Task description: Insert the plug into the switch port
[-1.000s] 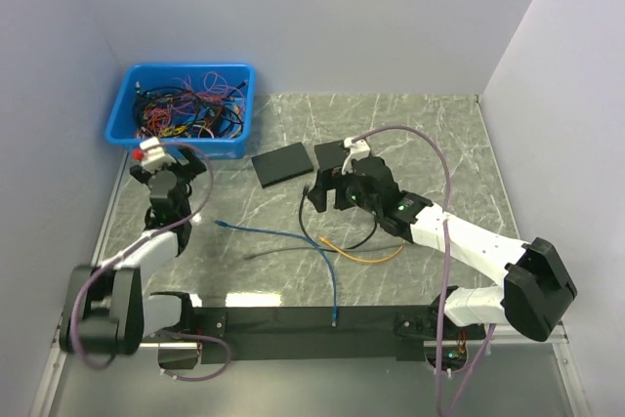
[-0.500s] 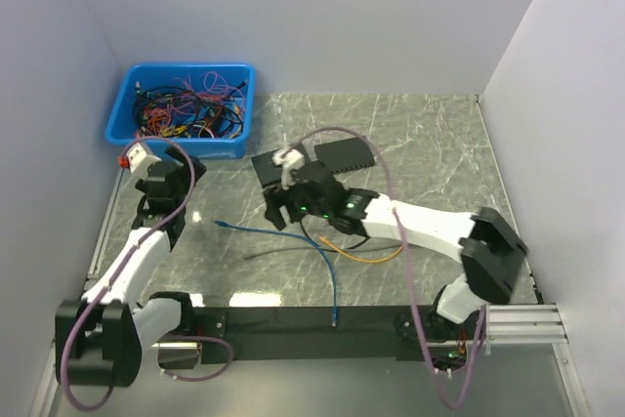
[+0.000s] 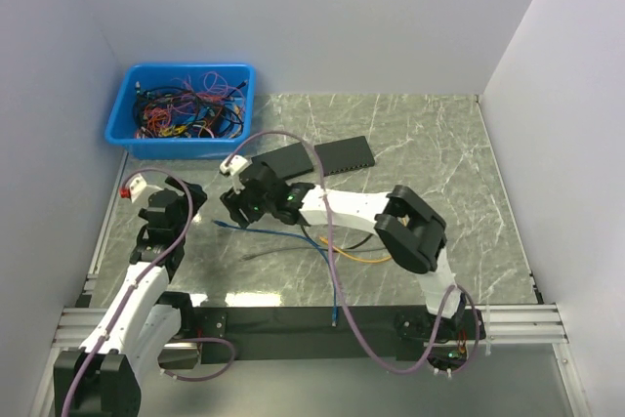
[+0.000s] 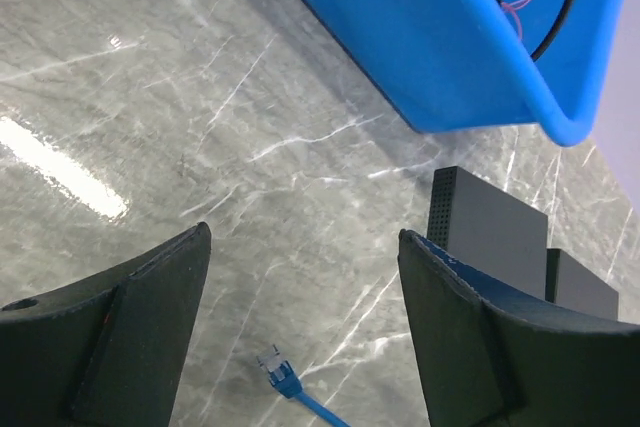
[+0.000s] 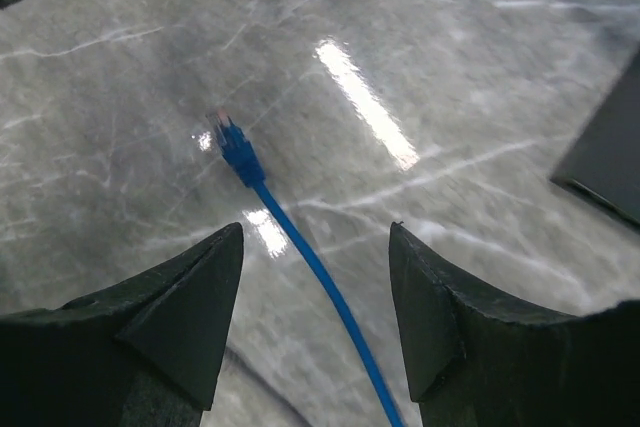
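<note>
Top external, grey marble tabletop (image 3: 439,144), pale walls (image 3: 342,17), L end effector (image 4: 302,234) open, R end effector (image 5: 316,229) open.

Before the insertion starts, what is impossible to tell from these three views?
- Ports of the switches: the left wrist view shows only their tops and one narrow side, and the top view is too small to show ports.
- Right wrist view: one switch is cut off by the right edge.
- Blue plug: its latch side is unclear, blurred beside table glare in the right wrist view and tiny in the other views.
</note>
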